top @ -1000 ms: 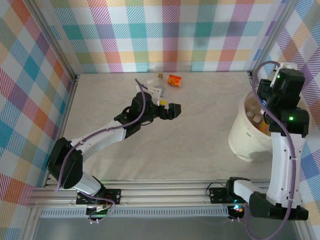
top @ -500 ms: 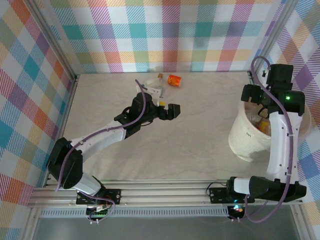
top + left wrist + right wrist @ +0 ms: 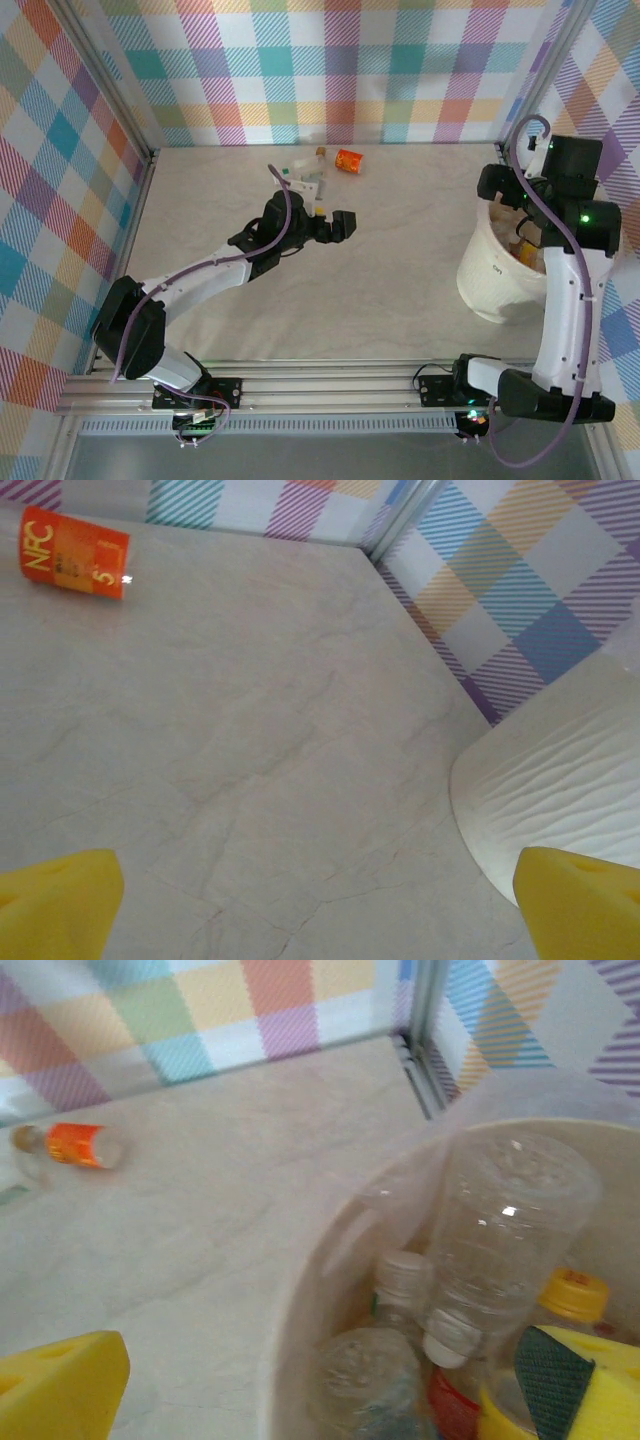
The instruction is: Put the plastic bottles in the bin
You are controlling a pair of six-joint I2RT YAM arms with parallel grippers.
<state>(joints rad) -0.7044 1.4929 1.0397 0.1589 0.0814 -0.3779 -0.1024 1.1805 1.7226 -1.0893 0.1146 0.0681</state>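
Observation:
Two plastic bottles lie at the back of the table: one with an orange label (image 3: 349,160) (image 3: 75,552) (image 3: 75,1145), and a clear one (image 3: 304,176) to its left. The cream bin (image 3: 490,272) (image 3: 560,780) (image 3: 325,1290) stands at the right and holds several bottles, among them a big clear one (image 3: 505,1230). My right gripper (image 3: 503,190) (image 3: 310,1390) hangs open over the bin's far-left rim, nothing between its yellow fingers (image 3: 60,1385). My left gripper (image 3: 335,224) (image 3: 320,910) is open above bare table just in front of the clear bottle, holding nothing.
Checked walls close the table at the back and on both sides. A metal corner post (image 3: 425,1030) stands just behind the bin. Bare marble-look tabletop (image 3: 400,260) stretches between the left gripper and the bin.
The right wrist has turned and shifted from above the bin's middle to its far-left rim. The left gripper has drifted slightly toward the near side.

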